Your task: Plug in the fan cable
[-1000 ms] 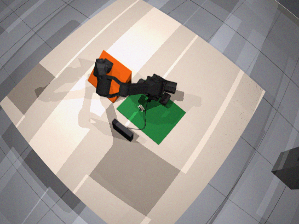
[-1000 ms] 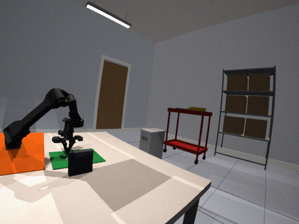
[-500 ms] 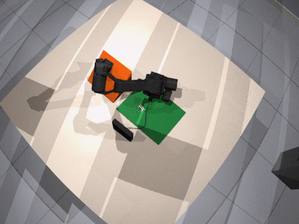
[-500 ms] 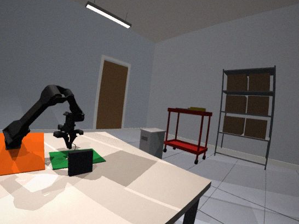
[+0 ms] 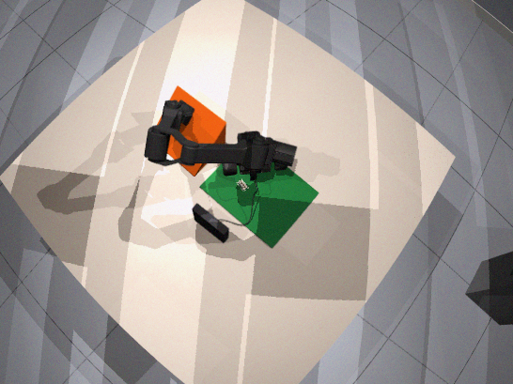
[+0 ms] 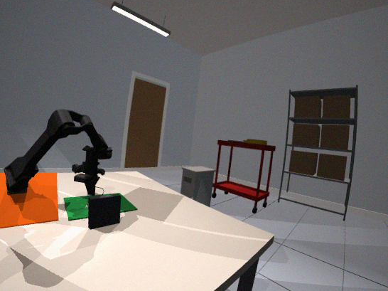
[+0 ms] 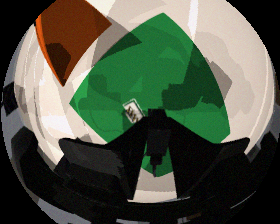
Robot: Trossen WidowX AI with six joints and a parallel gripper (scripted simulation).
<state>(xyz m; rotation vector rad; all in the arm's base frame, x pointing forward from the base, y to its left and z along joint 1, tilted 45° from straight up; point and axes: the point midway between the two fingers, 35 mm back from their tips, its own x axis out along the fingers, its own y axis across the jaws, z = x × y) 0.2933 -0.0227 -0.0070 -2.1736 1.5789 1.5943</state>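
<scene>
The green board [image 5: 287, 222] [image 6: 74, 212] [image 7: 150, 65] lies on the table. The pale four-pin header [image 5: 241, 185] [image 7: 133, 108] stands on it, its pins bare. My gripper [image 5: 254, 176] [image 6: 92, 193] [image 7: 156, 121] is shut on the fan's black plug [image 7: 158, 142], which is mostly hidden by the fingers. It holds the plug above the board, beside the header and off its pins; the exact height is unclear. The thin cable [image 5: 241, 224] [image 6: 103, 190] curves from the plug to the black fan [image 5: 209, 223] [image 6: 104, 211], which stands upright at the board's edge.
An orange block [image 5: 207, 122] [image 6: 44, 200] [image 7: 82, 32] stands beside the board, near the arm's base. The table's edge and corner [image 6: 273, 237] show in the exterior view. A grey cabinet, a red cart and a shelf stand away from the table.
</scene>
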